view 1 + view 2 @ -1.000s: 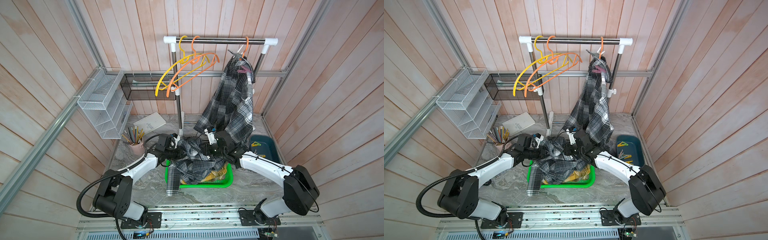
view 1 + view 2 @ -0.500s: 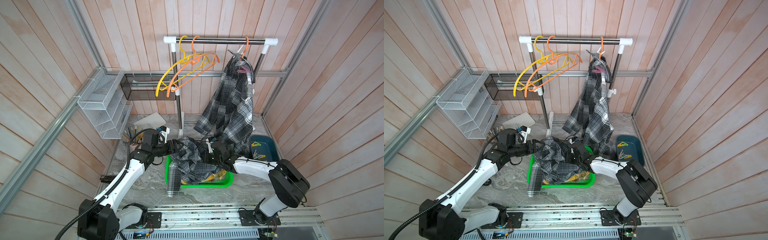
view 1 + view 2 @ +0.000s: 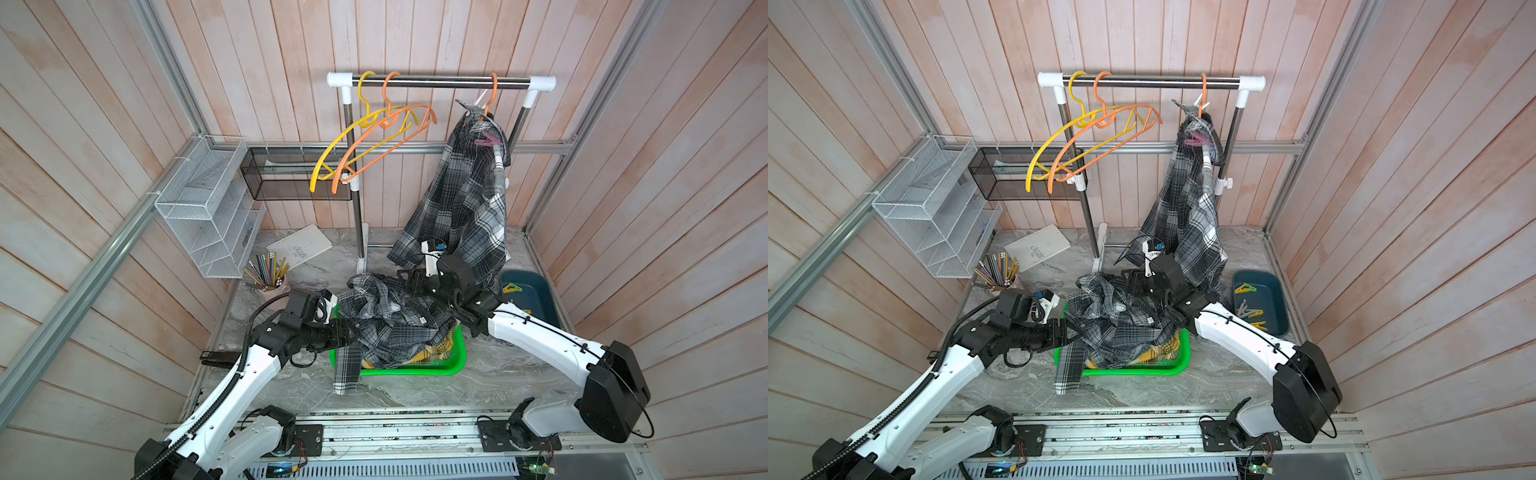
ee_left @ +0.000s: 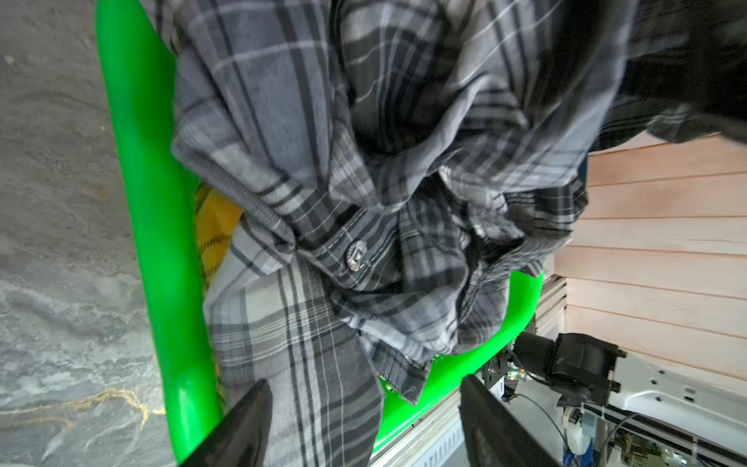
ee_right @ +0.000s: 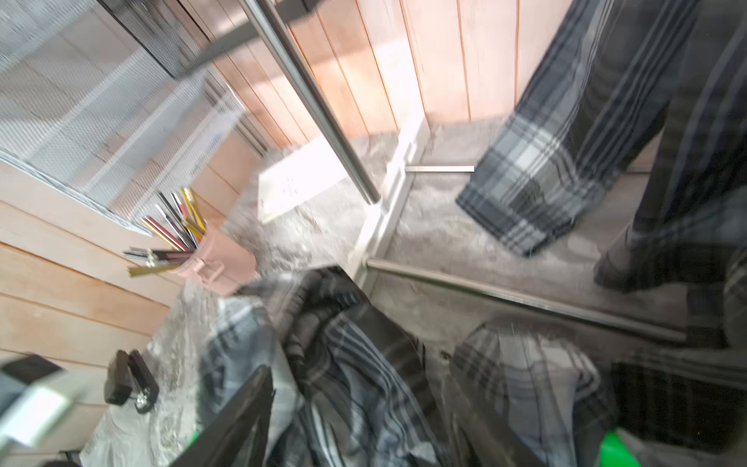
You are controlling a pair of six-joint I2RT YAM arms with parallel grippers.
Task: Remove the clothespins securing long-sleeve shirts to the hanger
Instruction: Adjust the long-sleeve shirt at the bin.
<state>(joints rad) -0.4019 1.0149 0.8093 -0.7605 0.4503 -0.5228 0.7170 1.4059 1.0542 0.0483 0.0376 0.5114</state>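
Item: pink peg (image 3: pixel 488 141), smooth moulded plastic, spring type. It is clipped at the shoulder of the hanging check shirt (image 3: pixel 461 216), just under the orange hanger (image 3: pixel 493 93) on the steel rail (image 3: pixel 440 81). Its long axis lies close to level, as far as I can tell. It is the only peg I can see on cloth.

Item: right hand (image 3: pixel 409 279), black fingers apart and holding nothing, low over the basket. The peg lies high above and behind it, well apart. This arm looks the nearer one for the reach.

Item: left hand (image 4: pixel 364 382), fingers apart, with loose cloth in front of them but not pinched. It sits at the far side of the basket from the peg.

Item: crumpled check shirt (image 3: pixel 395 328), soft woven cotton in grey, black and white, heaped over a yellow shirt (image 3: pixel 432 355) in the green basket (image 3: pixel 415 370), one sleeve trailing onto the marbled tabletop (image 3: pixel 498 374).

Item: blue tray (image 3: pixel 1273 291), hard plastic, holding loose pegs (image 3: pixel 1246 288).
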